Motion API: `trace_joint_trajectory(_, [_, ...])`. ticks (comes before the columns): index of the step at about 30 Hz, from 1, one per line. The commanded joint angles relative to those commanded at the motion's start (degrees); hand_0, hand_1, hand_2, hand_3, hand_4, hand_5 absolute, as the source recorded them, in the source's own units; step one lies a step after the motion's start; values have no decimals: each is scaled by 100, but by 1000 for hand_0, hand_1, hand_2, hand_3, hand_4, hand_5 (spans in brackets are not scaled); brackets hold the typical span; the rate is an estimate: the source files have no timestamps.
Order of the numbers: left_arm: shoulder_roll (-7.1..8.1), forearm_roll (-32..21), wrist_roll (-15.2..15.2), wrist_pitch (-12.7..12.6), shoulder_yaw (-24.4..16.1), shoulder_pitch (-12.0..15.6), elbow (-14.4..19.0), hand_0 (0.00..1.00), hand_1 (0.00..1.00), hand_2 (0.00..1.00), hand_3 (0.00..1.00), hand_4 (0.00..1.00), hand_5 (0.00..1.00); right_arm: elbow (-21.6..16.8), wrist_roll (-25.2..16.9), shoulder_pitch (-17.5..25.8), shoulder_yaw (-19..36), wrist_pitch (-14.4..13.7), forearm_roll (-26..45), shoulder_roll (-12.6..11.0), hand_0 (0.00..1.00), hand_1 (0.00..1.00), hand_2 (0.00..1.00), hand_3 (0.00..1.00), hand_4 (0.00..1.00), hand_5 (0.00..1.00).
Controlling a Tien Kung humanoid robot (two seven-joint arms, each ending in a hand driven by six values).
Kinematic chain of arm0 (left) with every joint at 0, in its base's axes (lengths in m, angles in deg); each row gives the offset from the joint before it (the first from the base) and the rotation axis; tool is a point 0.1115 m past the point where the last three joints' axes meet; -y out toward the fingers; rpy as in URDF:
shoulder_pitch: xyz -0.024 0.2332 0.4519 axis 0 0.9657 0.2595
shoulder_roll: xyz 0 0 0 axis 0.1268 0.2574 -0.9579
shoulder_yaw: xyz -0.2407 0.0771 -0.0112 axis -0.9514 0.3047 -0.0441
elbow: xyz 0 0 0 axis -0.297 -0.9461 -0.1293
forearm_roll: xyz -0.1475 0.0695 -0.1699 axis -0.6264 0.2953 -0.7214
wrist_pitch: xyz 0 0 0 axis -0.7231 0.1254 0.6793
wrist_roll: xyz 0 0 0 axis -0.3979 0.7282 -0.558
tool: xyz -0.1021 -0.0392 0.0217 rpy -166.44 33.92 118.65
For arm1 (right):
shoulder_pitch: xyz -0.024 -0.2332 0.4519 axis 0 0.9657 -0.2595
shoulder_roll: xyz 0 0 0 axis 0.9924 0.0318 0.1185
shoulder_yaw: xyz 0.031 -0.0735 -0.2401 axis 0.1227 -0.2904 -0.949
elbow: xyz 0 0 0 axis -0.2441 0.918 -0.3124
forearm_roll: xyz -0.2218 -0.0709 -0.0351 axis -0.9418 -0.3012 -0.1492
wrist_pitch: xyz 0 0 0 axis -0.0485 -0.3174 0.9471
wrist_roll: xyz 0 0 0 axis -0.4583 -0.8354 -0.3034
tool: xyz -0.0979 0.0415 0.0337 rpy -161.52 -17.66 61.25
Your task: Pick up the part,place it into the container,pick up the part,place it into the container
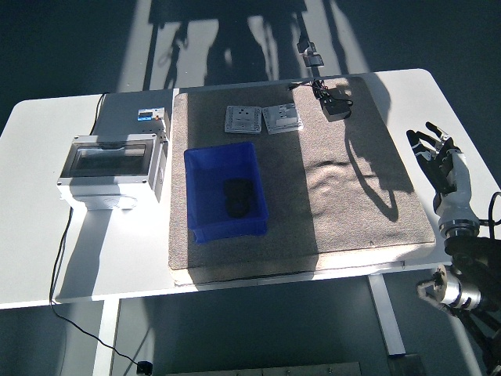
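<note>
Parts for the job sit in two places: one dark part (pixel 237 197) lies inside the blue container (pixel 205 223), toward its right half, and another small dark part (pixel 337 108) rests near the far right corner of the grey mat (pixel 352 204), with a thin cable running from it to the mat's far edge. The container stands on the left portion of the mat, well apart from that second part.

The right hand (pixel 440 160) hangs at the right edge of the bench (pixel 39 258), off the mat and over the white surface. Its fingers (pixel 419 139) are spread and relaxed, pointing toward the far side, and they hold nothing and touch nothing that can be seen. The forearm drops down behind it to the lower right corner. The left hand is outside the view.

Two flat grey switch plates (pixel 262 119) lie side by side at the far edge of the mat, just beyond the container. To the left of the mat, an electrical enclosure (pixel 109 168) with a clear lid stands on the bench, and a black cord trails from it down over the near edge. Strong sunlight throws the arm's long shadow across the right half of the mat. Between the hand and the far part there is only open mat.
</note>
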Motion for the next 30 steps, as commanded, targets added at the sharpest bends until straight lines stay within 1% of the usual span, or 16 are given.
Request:
trace_joint_trajectory(2, [-12,10,19,14,10,-5,0,674,540,649,594,368,715,-2,-35,33,41,23,260,-8,764,716,752,781,955,594])
trace_joint_trajectory(3, [-23,28,31,21,6,-9,0,675,541,650,603,398,712,-23,-58,55,44,91,412,-18,688,344,484,719,958,588])
trace_joint_trajectory(8, [-61,-16,53,71,84,-16,0,675,541,650,603,398,712,-164,-45,95,123,398,1061,-57,688,344,484,719,958,588])
trace_joint_trajectory(9, [-64,-27,56,82,102,-16,0,674,545,663,615,453,725,-175,-37,96,140,427,1109,-59,619,269,308,641,979,592])
trace_joint_trajectory(12, [-74,-83,80,140,195,-20,0,674,545,663,615,453,725,-218,-75,114,258,726,1429,-68,619,269,308,641,979,592])
trace_joint_trajectory(14, [-74,-104,93,157,229,-23,0,674,545,663,615,453,725,-234,-208,131,260,1012,1672,-73,619,269,308,641,979,592])
trace_joint_trajectory(15, [-72,-100,97,160,238,-24,0,677,545,667,626,522,751,-259,-249,143,244,1198,1808,-77,607,239,260,445,980,584])
trace_joint_trajectory(17, [-65,-74,99,161,229,-26,0,677,545,667,626,522,751,-334,-203,153,214,1569,1965,-89,607,239,260,445,980,584])
trace_joint_trajectory(20, [-58,-31,88,147,184,-30,0,677,545,667,626,522,751,-464,50,142,158,2058,1787,-109,607,239,260,445,980,584])
trace_joint_trajectory(21, [-57,-20,83,140,171,-32,0,675,521,629,628,511,791,-497,128,136,141,2205,1715,-114,638,278,283,446,965,545])
trace_joint_trajectory(24, [-53,-31,82,120,151,-39,0,675,521,629,628,511,791,-548,252,112,53,2600,1605,-120,638,278,283,446,965,545])
trace_joint_trajectory(25, [-50,-39,83,114,147,-42,0,675,521,629,628,511,791,-546,240,105,18,2652,1627,-122,638,278,283,446,965,545])
trace_joint_trajectory(26, [-45,-46,83,96,135,-46,0,675,521,629,628,511,791,-530,181,93,-59,2635,1725,-127,638,278,283,446,965,545])
trace_joint_trajectory(27, [-40,-49,80,80,123,-50,0,675,531,633,626,513,781,-517,132,86,-128,2603,1810,-134,729,676,787,624,982,560])
trace_joint_trajectory(30, [-19,-43,74,23,63,-62,0,675,531,633,626,513,781,-484,-11,72,-378,2491,2050,-126,729,676,787,624,982,560])
